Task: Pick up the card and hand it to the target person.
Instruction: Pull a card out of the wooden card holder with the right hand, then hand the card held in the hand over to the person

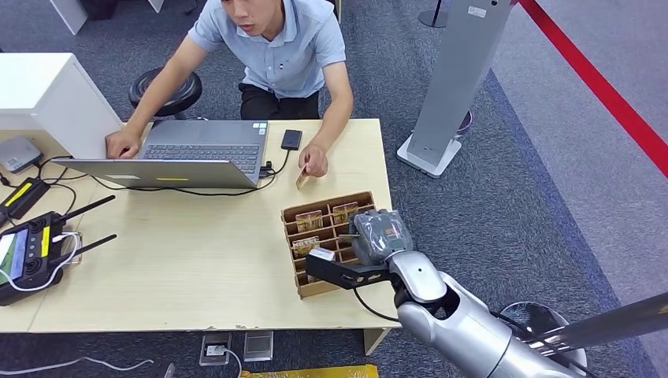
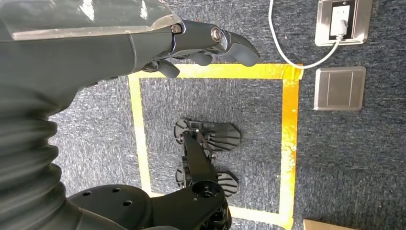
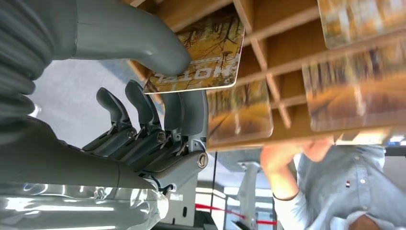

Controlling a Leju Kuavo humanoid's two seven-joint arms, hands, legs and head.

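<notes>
A cardboard divider box [image 1: 303,289] stands on the table's right side with yellow-brown cards [image 1: 309,220] upright in its slots. My right hand [image 1: 378,234] hangs over the box's right half. Seen from the right wrist, that right hand [image 3: 143,129] pinches one "HOTEL" card [image 3: 206,62] between thumb and fingers, right at the wooden slots [image 3: 287,52]. The person [image 1: 276,47] sits across the table, and their hand [image 1: 313,160] holds another card [image 1: 302,179] near the box. My left hand [image 2: 191,48] hangs over the carpet, holding nothing, its fingers loosely extended.
An open laptop [image 1: 197,150] and a phone [image 1: 291,139] lie at the table's far side. A black controller [image 1: 27,252] with antennas sits at the left edge. A white stand [image 1: 453,87] rises on the floor beyond the table's right end. Floor sockets [image 2: 340,88] lie below my left hand.
</notes>
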